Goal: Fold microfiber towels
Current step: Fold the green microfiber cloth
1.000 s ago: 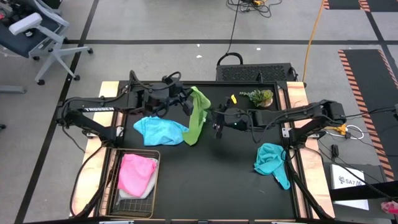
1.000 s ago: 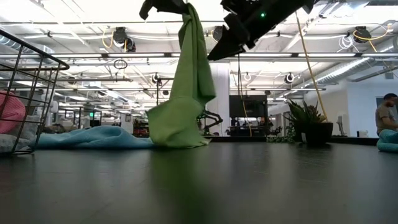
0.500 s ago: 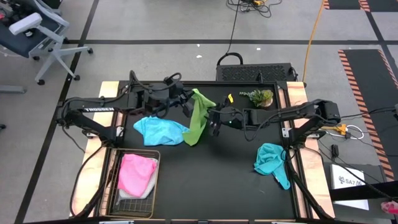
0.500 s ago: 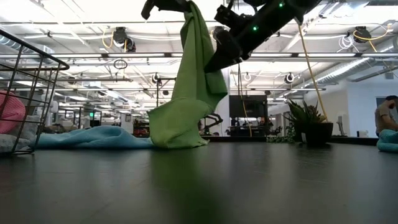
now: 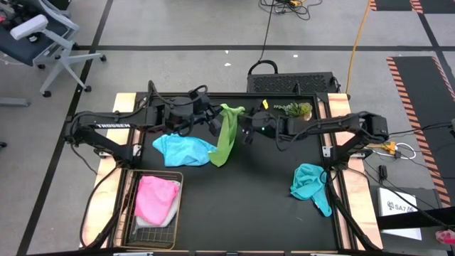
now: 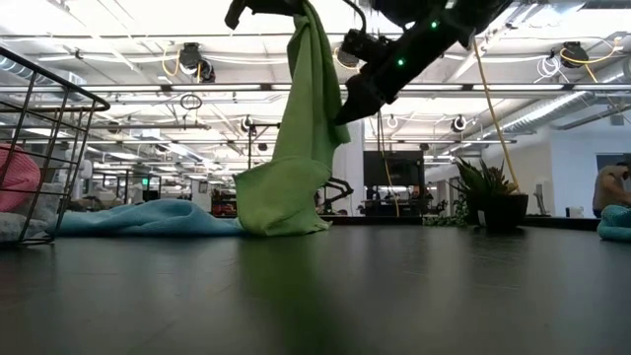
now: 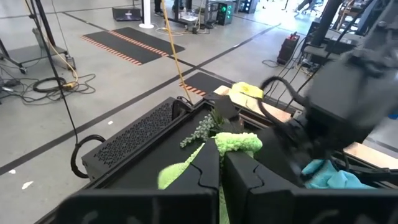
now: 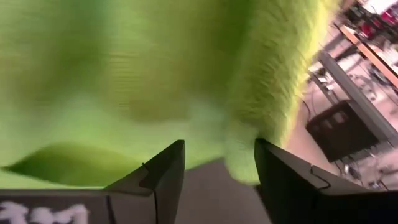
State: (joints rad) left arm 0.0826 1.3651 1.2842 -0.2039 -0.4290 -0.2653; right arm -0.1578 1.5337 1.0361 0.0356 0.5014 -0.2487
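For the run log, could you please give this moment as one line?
left gripper: shut on lime green towel, lifted | right gripper: open at towel edge

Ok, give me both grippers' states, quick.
Left gripper: shut on the lime green towel, holding it up by a corner.
Right gripper: open, right at the hanging towel's edge, not gripping.

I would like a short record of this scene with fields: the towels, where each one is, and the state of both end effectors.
lime green towel: lifted by one corner, lower end resting on the table
left end effector: shut on the lime green towel's top
right end effector: open, right at the hanging lime green towel, not gripping it
light blue towel: crumpled on the table, beside the lime green towel
teal towel: crumpled at the table's right edge
pink towel: in the wire basket
potted plant: back of the table
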